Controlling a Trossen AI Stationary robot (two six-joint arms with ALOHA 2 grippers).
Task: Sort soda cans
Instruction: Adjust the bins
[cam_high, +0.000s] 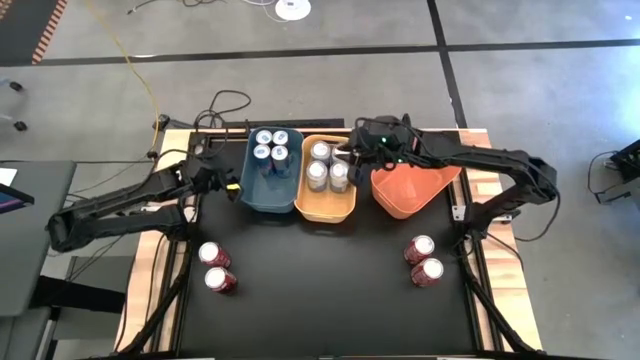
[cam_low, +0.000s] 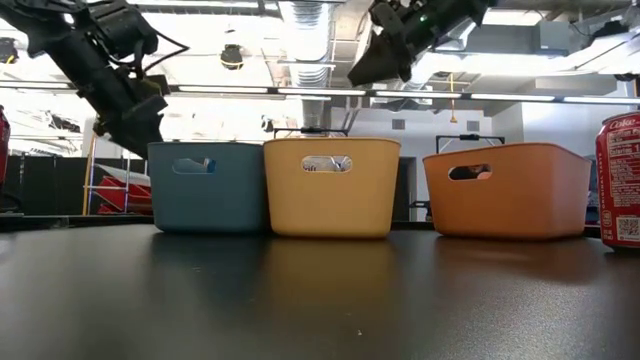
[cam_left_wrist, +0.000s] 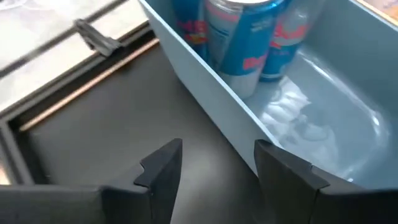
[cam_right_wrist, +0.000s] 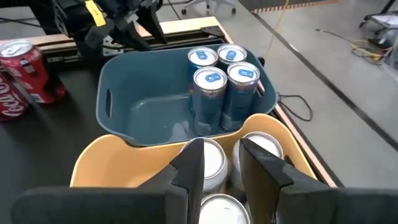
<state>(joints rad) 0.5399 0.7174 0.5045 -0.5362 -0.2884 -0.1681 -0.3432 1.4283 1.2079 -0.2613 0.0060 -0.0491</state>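
Several dark blue cans (cam_high: 272, 145) stand upright at the far end of the teal bin (cam_high: 262, 192). Silver cans (cam_high: 325, 165) stand in the yellow bin (cam_high: 330, 208). Two red cans (cam_high: 217, 267) stand on the black table at the near left and two more (cam_high: 424, 260) at the near right. My left gripper (cam_left_wrist: 217, 168) hangs open just outside the teal bin's left wall (cam_left_wrist: 211, 106), holding nothing. My right gripper (cam_right_wrist: 224, 165) hovers above the silver can tops (cam_right_wrist: 214, 158) at the yellow bin's far end, its fingers a little apart with nothing between them.
An orange bin (cam_high: 405, 195) stands to the right of the yellow bin, with no cans showing in it. The three bins form a row at the table's far edge. The black table top (cam_high: 320, 270) between the two pairs of red cans is bare.
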